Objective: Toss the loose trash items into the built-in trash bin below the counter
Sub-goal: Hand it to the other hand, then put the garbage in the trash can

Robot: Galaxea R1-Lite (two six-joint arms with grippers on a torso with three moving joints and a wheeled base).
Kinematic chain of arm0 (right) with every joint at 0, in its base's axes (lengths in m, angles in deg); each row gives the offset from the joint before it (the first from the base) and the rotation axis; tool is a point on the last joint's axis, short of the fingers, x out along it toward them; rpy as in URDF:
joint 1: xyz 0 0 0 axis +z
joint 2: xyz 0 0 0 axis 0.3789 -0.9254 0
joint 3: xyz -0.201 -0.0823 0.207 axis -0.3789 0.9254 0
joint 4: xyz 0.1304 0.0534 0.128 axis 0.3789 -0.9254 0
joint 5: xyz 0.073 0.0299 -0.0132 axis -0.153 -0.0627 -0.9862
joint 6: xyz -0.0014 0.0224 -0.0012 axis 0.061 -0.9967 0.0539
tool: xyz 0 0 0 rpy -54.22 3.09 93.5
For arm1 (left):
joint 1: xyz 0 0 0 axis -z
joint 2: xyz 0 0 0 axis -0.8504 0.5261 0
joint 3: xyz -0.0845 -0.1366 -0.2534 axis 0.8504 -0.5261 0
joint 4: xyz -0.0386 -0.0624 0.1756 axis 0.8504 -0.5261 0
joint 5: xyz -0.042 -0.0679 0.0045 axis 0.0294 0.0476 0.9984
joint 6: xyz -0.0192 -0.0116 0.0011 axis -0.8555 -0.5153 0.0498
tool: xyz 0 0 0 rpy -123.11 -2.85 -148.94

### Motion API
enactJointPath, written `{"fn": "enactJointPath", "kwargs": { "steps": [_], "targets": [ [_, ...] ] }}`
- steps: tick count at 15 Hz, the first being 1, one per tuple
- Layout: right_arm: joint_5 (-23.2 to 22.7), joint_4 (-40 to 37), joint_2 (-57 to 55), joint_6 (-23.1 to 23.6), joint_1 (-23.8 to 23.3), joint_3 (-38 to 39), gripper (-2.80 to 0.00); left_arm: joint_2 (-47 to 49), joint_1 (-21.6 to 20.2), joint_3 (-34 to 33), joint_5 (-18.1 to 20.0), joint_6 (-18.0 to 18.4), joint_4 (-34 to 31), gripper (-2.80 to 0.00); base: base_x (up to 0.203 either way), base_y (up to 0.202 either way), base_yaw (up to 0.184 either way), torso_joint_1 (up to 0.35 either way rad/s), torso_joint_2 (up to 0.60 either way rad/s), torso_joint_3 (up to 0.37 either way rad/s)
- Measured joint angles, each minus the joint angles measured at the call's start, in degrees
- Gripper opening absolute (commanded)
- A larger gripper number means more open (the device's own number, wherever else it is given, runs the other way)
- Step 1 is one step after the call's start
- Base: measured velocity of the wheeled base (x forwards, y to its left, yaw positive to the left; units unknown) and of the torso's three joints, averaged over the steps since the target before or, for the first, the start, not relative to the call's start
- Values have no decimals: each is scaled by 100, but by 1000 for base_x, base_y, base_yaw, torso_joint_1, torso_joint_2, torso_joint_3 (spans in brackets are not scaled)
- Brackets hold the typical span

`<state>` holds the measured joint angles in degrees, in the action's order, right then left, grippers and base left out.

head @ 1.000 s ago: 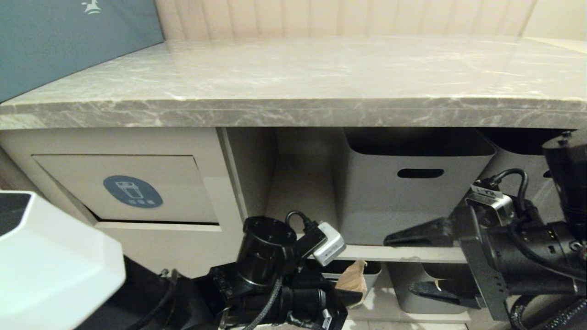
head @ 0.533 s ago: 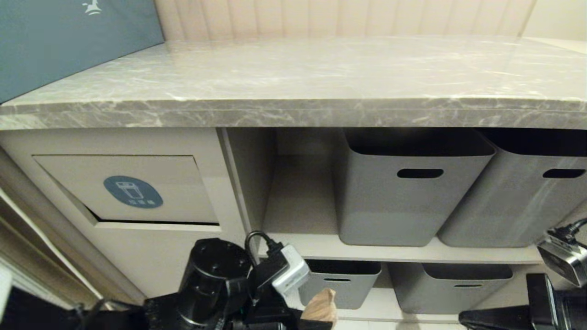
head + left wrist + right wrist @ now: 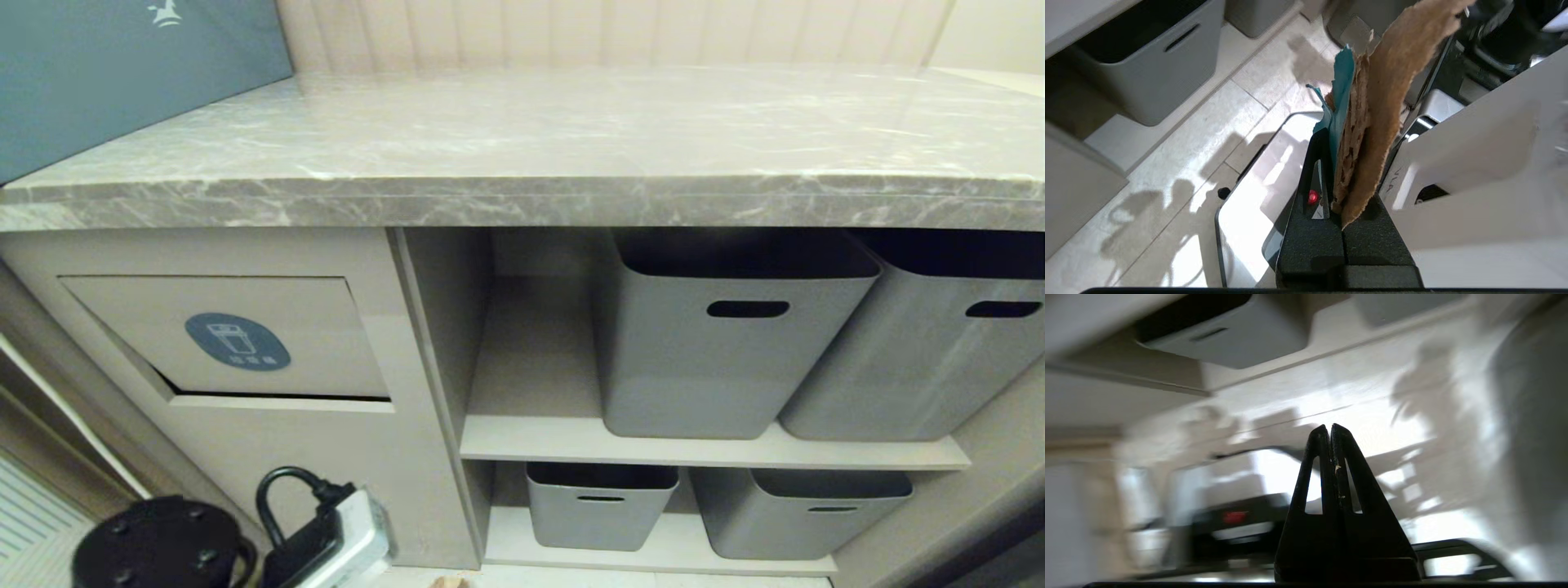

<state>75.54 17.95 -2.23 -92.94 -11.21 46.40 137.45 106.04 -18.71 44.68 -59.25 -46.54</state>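
Clamped between the fingers of the left gripper (image 3: 1349, 179) is a loose trash item (image 3: 1367, 122), a strip of torn tan cardboard with turquoise tape along one side, standing up out of the jaws. That arm sits low, below the cabinet front; in the head view only its wrist (image 3: 163, 543) shows at the bottom edge, under the built-in trash bin (image 3: 233, 339), whose flap panel with the oval sticker sits slightly ajar. Pale floor tiles (image 3: 1180, 163) and a grey tub (image 3: 1147, 77) lie beyond the held scrap. The right gripper (image 3: 1331, 435) has its fingers pressed together on nothing. Above, the counter (image 3: 571, 147) carries a teal-blue box (image 3: 122, 73) at its left end. Four grey tubs fill the open shelves (image 3: 702, 451) to the right of the bin.
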Motion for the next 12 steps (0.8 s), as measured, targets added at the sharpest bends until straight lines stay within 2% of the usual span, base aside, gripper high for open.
{"fn": "enactJointPath", "kwargs": {
  "steps": [3, 6, 7, 10, 12],
  "targets": [
    [6, -216, 1419, 1661, -87, 644, -280, -688, -154, -221, -60, -204, -35, -280, 0, 0, 0, 0, 0, 0],
    [-253, -412, 2495, 3176, -127, 924, -280, -1161, -187, -310, -236, -268, -55, -280, 0, 0, 0, 0, 0, 0],
    [-277, -423, 2659, 3468, -275, 958, -280, -1296, -194, -345, -259, -289, -60, -280, 0, 0, 0, 0, 0, 0],
    [-432, -421, 2769, 3573, -1420, 991, -280, -1559, -205, -465, -270, -309, -66, -280, 0, 0, 0, 0, 0, 0],
    [-472, -300, 2850, 3690, -1763, 1047, -280, -1740, -265, -550, -364, -360, -68, -280, 0, 0, 0, 0, 0, 0]
  ]
}}
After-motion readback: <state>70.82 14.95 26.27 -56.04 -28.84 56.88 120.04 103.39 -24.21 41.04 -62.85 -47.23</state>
